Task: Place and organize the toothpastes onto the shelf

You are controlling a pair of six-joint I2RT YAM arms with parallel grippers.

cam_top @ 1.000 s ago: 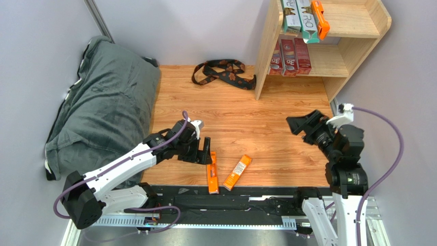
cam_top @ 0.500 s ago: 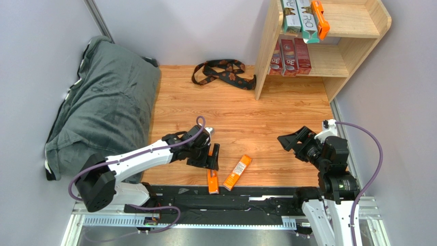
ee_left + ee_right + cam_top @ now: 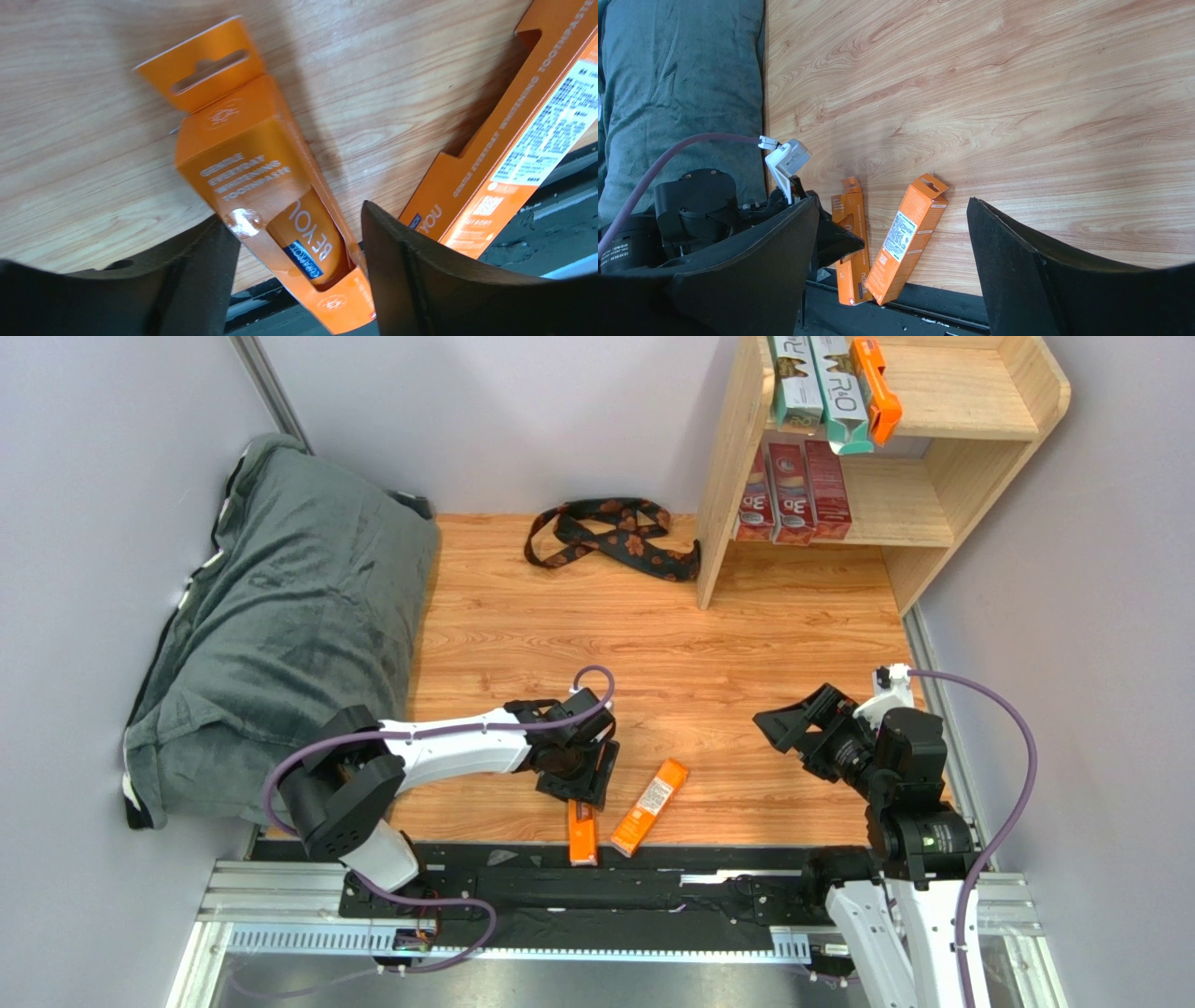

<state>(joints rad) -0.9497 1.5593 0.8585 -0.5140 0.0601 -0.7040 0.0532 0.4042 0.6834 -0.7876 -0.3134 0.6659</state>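
Two orange toothpastes lie near the table's front edge. My left gripper (image 3: 589, 773) (image 3: 298, 224) stands over the left box (image 3: 581, 835) (image 3: 253, 168), open, with a finger on either side of it. The other orange box (image 3: 650, 808) (image 3: 519, 133) lies just to the right, untouched. Right of both, my right gripper (image 3: 786, 721) (image 3: 891, 203) hovers open and empty, looking down on them. The shelf (image 3: 982, 420) stands at the far right. Its top tier holds a teal box (image 3: 797, 378), a silver-white box (image 3: 839, 392) and an orange box (image 3: 877, 389). Three dark red boxes (image 3: 793, 493) stand on its lower tier.
A big grey cushion (image 3: 281, 616) fills the left side. A black-and-brown strap (image 3: 610, 532) lies at the back, left of the shelf. The black base rail (image 3: 673, 875) runs along the near edge, just under the orange boxes' ends.
My left gripper has slid right and come down over the left orange box, its jaws narrowing round it. The right arm has drifted left and lower.
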